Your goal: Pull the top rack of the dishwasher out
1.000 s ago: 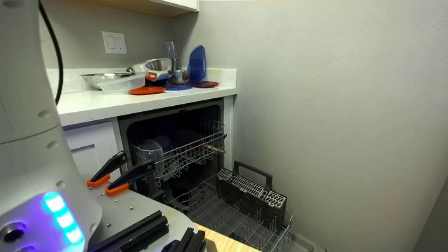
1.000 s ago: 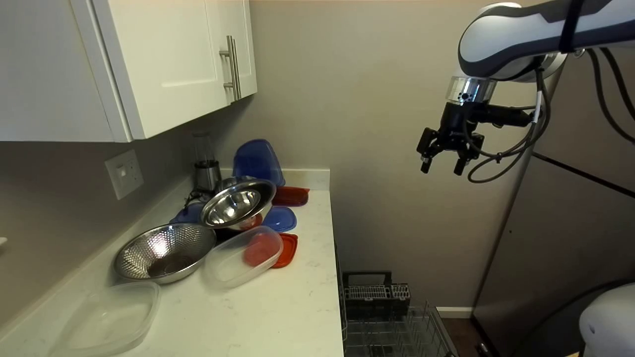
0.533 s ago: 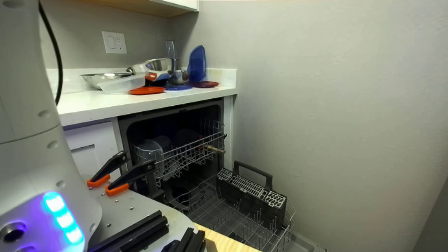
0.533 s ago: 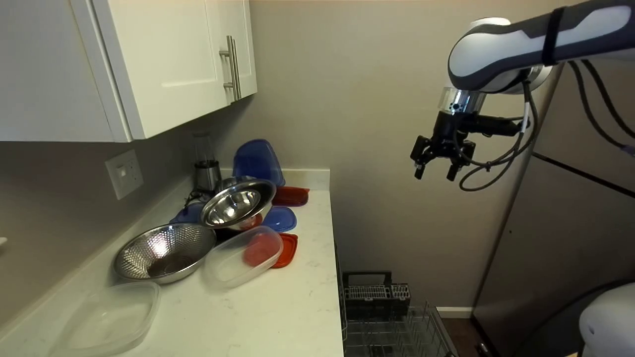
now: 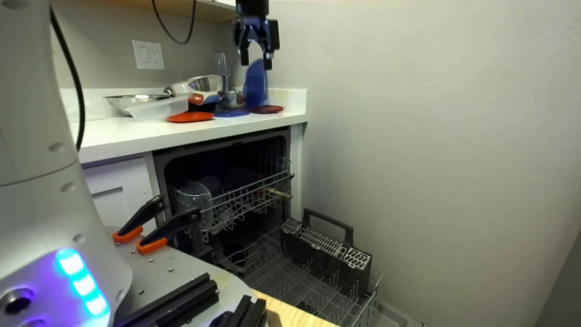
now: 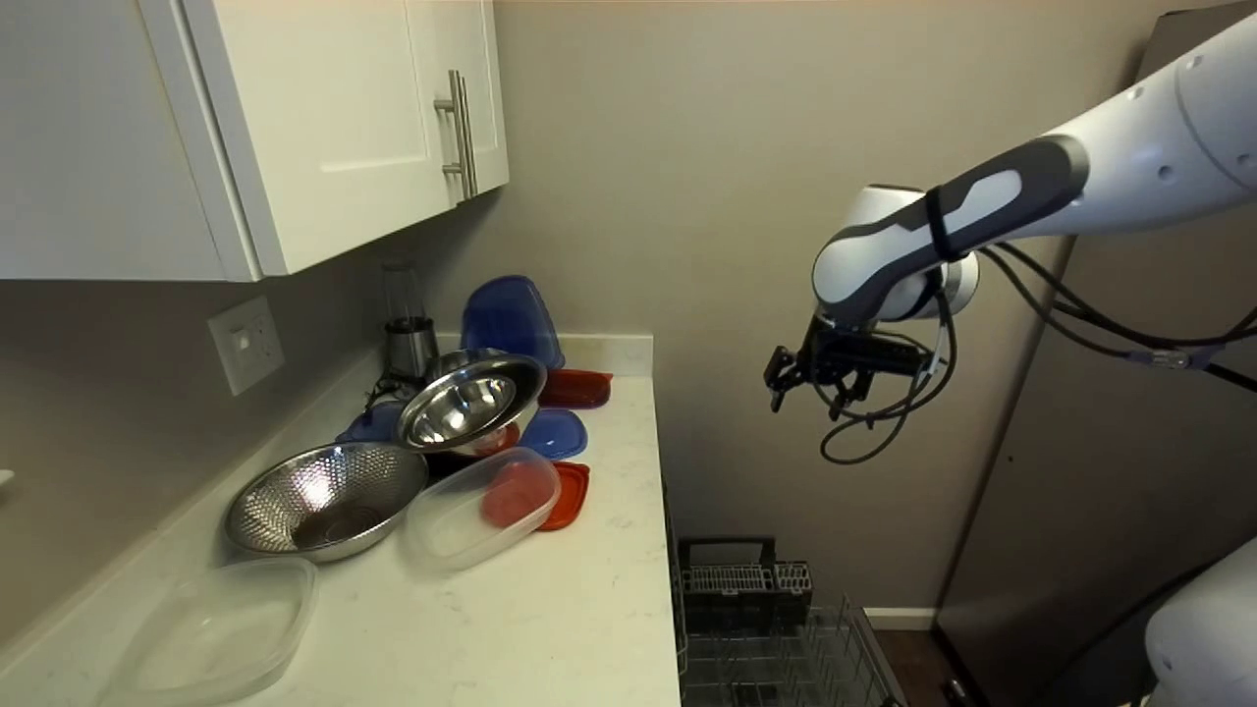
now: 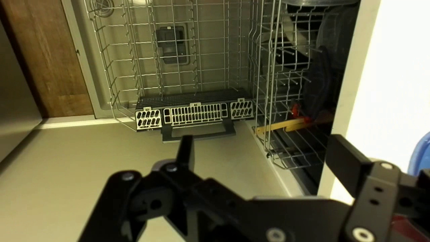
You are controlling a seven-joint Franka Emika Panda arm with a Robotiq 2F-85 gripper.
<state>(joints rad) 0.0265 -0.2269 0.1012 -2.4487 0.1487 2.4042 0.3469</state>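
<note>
The Robotiq gripper (image 5: 256,64) hangs in midair, fingers spread wide, well apart from the wire top rack (image 5: 247,190), which sits in the dishwasher (image 5: 218,147), higher than the extended lower rack (image 5: 290,278).

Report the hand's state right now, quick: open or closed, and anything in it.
Hand: open, holding nothing, apart from the top rack.
</note>
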